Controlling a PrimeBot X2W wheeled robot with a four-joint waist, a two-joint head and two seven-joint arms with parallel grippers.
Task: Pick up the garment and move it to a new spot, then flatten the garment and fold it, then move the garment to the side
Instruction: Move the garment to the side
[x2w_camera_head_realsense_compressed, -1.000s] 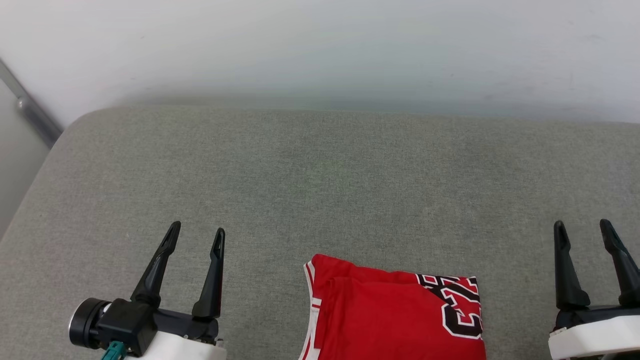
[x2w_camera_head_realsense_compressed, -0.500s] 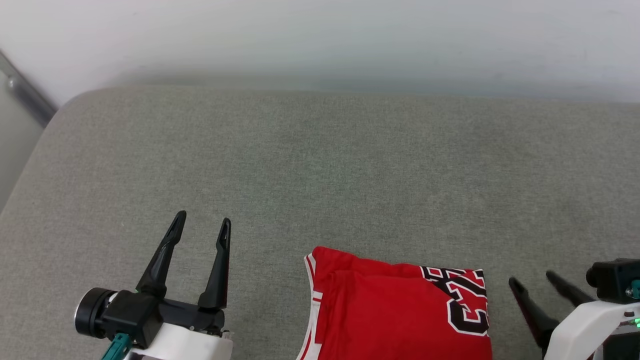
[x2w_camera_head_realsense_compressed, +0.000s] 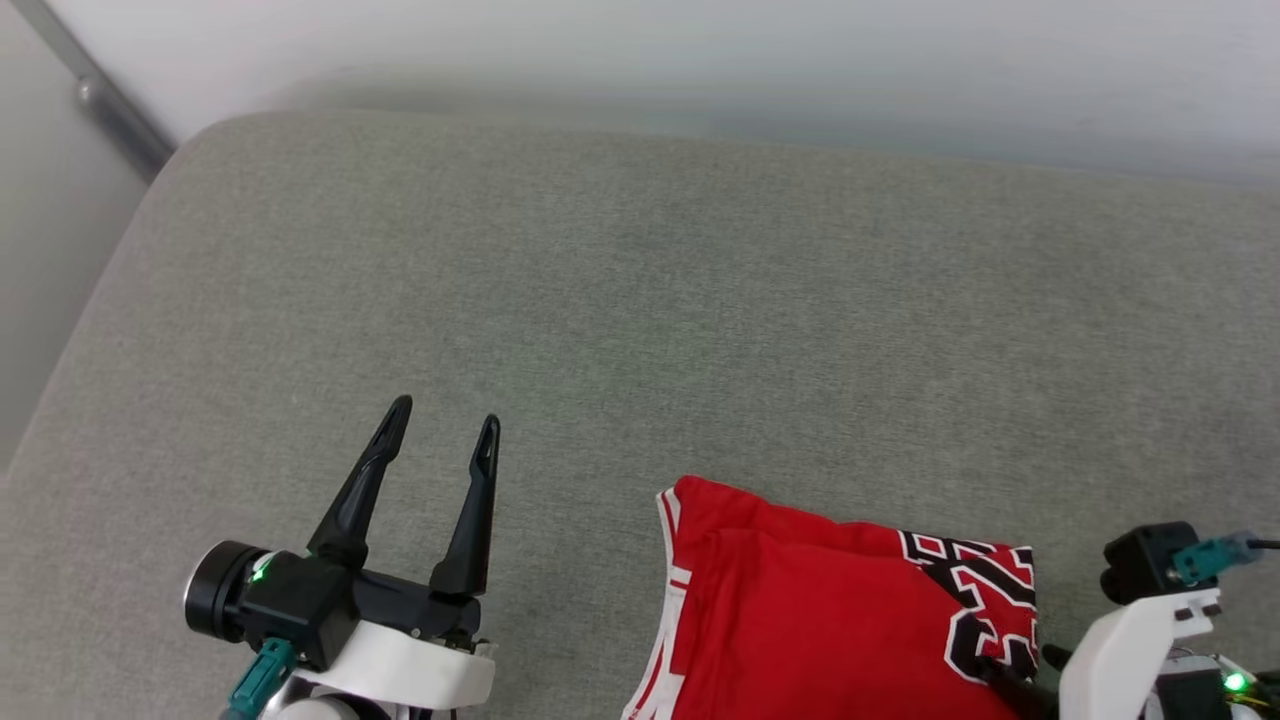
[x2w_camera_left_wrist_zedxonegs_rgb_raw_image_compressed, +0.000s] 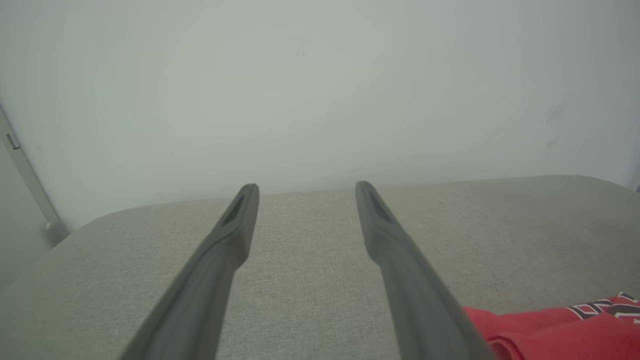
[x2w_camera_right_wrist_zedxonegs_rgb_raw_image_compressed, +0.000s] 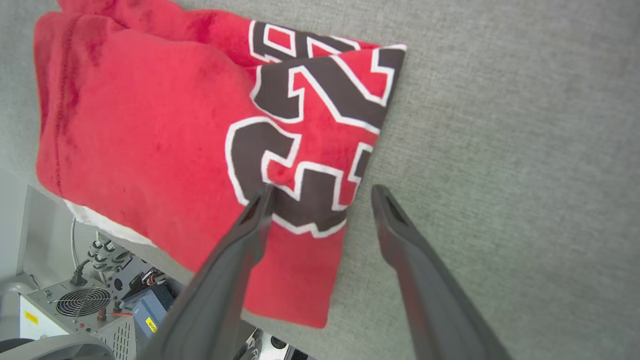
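**Folded red jersey at the near edge, right claw straddling its corner**

The garment (x2w_camera_head_realsense_compressed: 830, 620) lies folded into a rough rectangle on the grey upholstered cushion (x2w_camera_head_realsense_compressed: 640, 300). It sits at the near edge, to the right of centre. It is bright red, with white trim down its left side. Its right end carries big black numerals outlined in white, turned sideways. In the right wrist view a sliver of white cloth peeks out under the red, where the jersey (x2w_camera_right_wrist_zedxonegs_rgb_raw_image_compressed: 150, 125) reaches the cushion's edge.

The right gripper (x2w_camera_right_wrist_zedxonegs_rgb_raw_image_compressed: 322, 191) has its fingers spread apart. One tip is over the black numerals and the other over bare grey fabric just beside the jersey's edge. I cannot tell whether either touches.

The left gripper (x2w_camera_head_realsense_compressed: 445, 412) hangs over the cushion well left of the jersey. Its fingers are also parted, with nothing between them. They point toward the pale wall (x2w_camera_head_realsense_compressed: 700, 50).
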